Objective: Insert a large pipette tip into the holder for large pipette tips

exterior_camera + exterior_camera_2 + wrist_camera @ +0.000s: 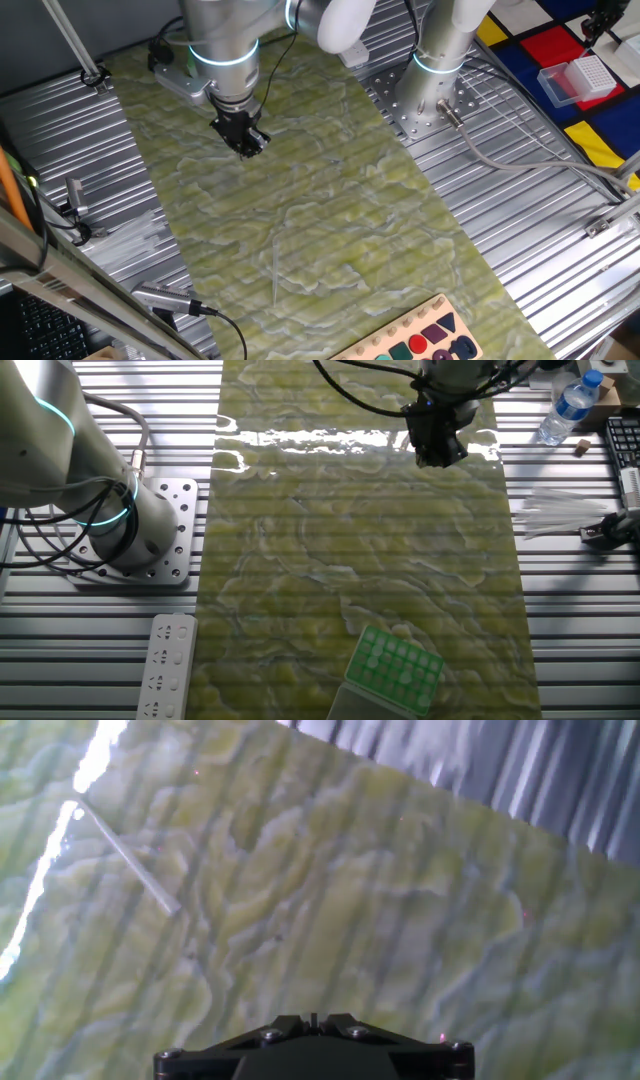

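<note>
A large pipette tip (125, 860), thin and whitish, lies flat on the green marbled mat (380, 910) in the hand view, up and to the left of my gripper (312, 1018) and beside a strip of glare. The gripper's black fingers stand together, shut, with nothing visibly held. It hovers over the mat's far end in both fixed views (243, 140) (435, 450). The holder for large pipette tips (395, 668), a green-topped rack with holes, sits on the near end of the mat, far from the gripper.
A loose heap of spare tips (560, 512) lies on the ribbed metal table to the right of the mat. Also in view are a water bottle (566, 408), a white-topped tip box (585, 76), a wooden shape board (425, 340), a second arm's base (140, 535) and a white power strip (168, 665).
</note>
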